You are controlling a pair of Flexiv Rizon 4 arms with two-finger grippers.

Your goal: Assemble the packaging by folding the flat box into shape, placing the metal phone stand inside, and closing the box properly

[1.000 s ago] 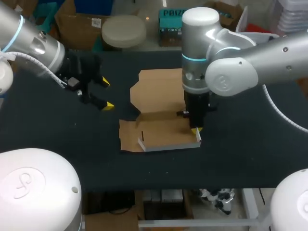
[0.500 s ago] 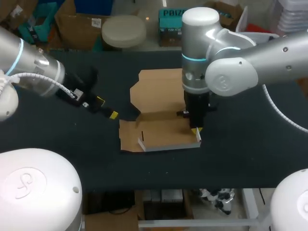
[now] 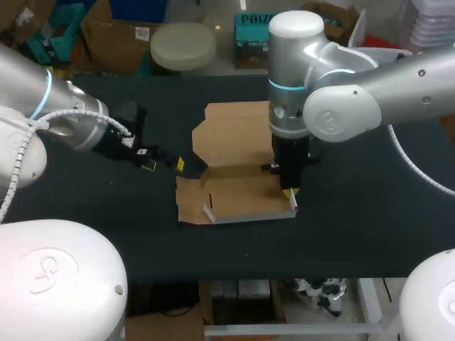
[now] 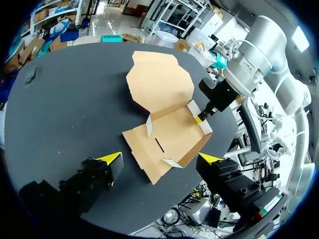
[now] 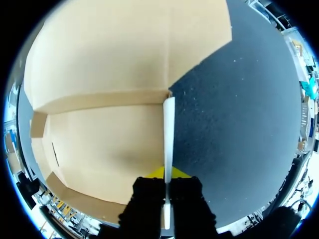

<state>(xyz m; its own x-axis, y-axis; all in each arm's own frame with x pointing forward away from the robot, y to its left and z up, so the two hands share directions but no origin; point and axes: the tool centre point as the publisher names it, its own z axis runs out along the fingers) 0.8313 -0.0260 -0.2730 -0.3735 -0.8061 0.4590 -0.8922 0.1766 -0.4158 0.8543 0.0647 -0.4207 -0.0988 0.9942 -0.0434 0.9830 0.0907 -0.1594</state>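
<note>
1. Head view. The cardboard box (image 3: pixel 238 167), part-folded, lies at the centre of the frame on the black table (image 3: pixel 370 206). Its lid panel lies flat towards the upper centre. Its base panel lies towards the lower centre, with low walls raised along the near and right edges.
2. Head view. The left arm (image 3: pixel 64 117) enters from the left edge. The left gripper (image 3: pixel 165 164) is just beside the box's left edge, at the fold between lid and base, with its jaws apart. Contact with the card cannot be told.
3. Head view. The right arm (image 3: pixel 341 92) enters from the right edge and points straight down. The right gripper (image 3: pixel 289 192) is at the base panel's right wall, one yellow tip showing on each side of it.
4. Left wrist view. The left gripper (image 4: pixel 160 159) is spread wide, one yellow tip to each side of the near corner of the cardboard box (image 4: pixel 164 99), gripping nothing. Beyond it, the right gripper (image 4: pixel 202 115) meets the far raised wall.
5. Right wrist view. The right gripper (image 5: pixel 167 194) is closed narrowly on the upright side wall of the cardboard box (image 5: pixel 109 89). The wall's pale edge runs out ahead between the fingers (image 5: pixel 148 199). The base panel lies to one side of the wall, bare table (image 5: pixel 234 114) to the other.
</note>
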